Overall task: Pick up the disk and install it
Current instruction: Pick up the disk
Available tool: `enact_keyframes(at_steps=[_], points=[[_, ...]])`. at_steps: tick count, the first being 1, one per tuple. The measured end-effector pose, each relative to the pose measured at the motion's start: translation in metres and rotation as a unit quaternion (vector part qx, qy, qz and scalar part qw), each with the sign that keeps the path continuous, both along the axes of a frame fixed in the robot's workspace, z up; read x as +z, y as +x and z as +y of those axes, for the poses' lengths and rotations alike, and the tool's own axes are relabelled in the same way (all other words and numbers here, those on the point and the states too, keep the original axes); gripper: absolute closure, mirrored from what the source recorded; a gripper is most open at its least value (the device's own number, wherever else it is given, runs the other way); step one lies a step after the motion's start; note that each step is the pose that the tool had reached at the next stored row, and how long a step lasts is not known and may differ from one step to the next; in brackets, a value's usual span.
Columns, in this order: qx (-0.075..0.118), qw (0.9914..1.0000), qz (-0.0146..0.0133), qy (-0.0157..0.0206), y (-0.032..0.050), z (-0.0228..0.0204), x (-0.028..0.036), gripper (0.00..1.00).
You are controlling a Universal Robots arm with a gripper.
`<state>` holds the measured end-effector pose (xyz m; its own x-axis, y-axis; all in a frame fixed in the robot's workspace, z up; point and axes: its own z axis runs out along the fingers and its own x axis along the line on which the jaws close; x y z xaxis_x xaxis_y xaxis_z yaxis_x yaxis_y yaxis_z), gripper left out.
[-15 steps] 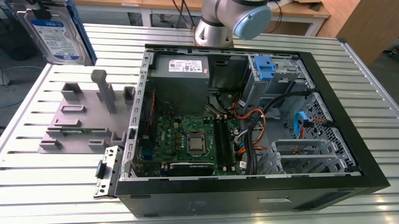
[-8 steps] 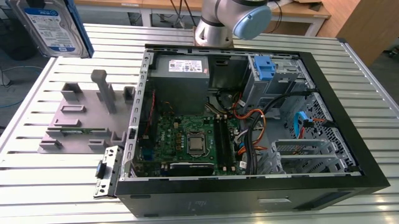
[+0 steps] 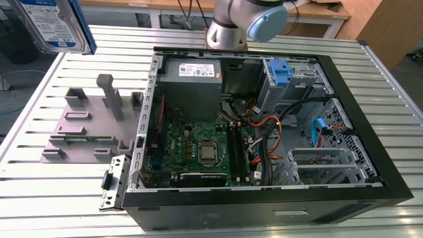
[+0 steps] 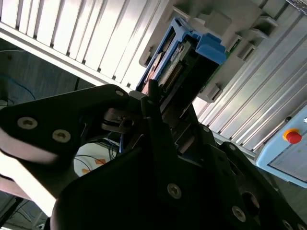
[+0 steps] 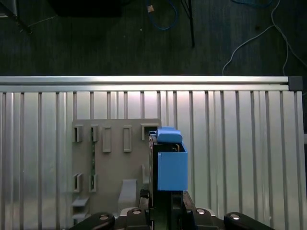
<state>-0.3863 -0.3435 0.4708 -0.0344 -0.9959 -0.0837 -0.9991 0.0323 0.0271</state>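
**Aloft: disk clamped in the jaws**

Shut on the disk [image 5: 171, 167], the jaws of the gripper [image 5: 165, 205] hold it edge-on above the grey fixture [image 5: 112, 163] on the slatted tabletop [image 3: 39, 198]. The disk hangs at the exterior view's far left, well apart from the open computer case [image 3: 264, 214].

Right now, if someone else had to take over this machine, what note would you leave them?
Jaws: shut on the disk.
Disk: held in the air at the exterior view's left; in the first wrist view it hangs over the edge of the grey holder that lies on the slatted table.
Computer case: lies open on the table, apart from the disk.
Done: the disk is picked up.
Left: installing it; the disk is not yet in the case.
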Motion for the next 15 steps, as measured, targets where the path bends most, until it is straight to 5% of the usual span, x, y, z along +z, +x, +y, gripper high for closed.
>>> enact_keyframes(at_steps=[3,6,15], points=[[0.000,1.00000,0.0000,-0.0002,0.0001,0.0000,0.0012,0.65],[0.000,0.99999,0.0000,-0.0053,0.0000,0.0000,0.0012,0.65],[0.000,0.99998,0.0001,-0.0057,0.0054,0.0000,0.0012,0.65]])
